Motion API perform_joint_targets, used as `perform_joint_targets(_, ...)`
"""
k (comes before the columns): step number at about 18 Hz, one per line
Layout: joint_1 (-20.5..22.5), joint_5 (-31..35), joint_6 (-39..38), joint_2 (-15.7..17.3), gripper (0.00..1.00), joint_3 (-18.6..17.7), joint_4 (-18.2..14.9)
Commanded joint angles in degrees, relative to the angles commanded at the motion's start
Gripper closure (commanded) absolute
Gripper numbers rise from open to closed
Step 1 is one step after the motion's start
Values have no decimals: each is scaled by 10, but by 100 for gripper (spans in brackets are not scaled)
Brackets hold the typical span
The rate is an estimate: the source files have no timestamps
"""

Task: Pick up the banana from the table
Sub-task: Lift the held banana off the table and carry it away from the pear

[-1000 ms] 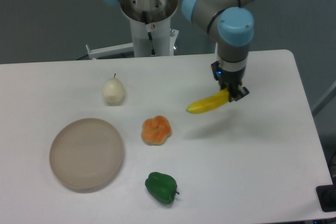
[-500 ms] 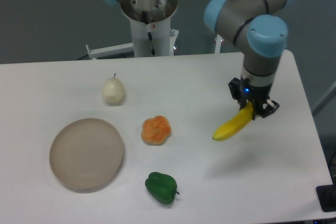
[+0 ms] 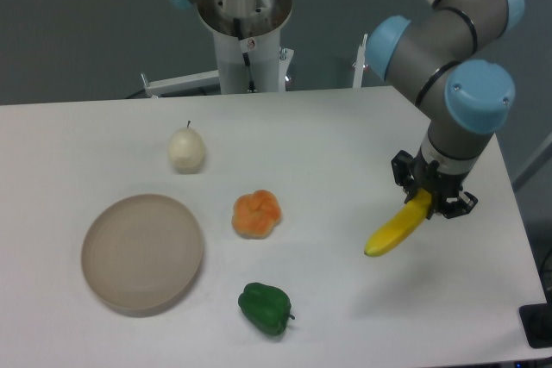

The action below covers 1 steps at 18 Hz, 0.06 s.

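A glossy yellow banana (image 3: 395, 230) hangs tilted above the white table (image 3: 310, 144) at the right side, its free end pointing down and to the left. My gripper (image 3: 429, 196) is shut on the banana's upper right end. A faint shadow lies on the tabletop below and right of the fruit, so the banana is off the surface.
A pale pear (image 3: 186, 150) stands at the back left. An orange segmented fruit (image 3: 257, 213) lies mid-table, a green pepper (image 3: 266, 308) near the front edge, and a round beige plate (image 3: 142, 252) at the front left. The robot base (image 3: 245, 32) rises behind the table.
The gripper has carried the banana to the right and toward the front of the table, from the table's back middle to its right side. Other objects have not moved.
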Motion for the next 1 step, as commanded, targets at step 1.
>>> perform_joint_targets(1,0,1,0,-1,79,-1,1)
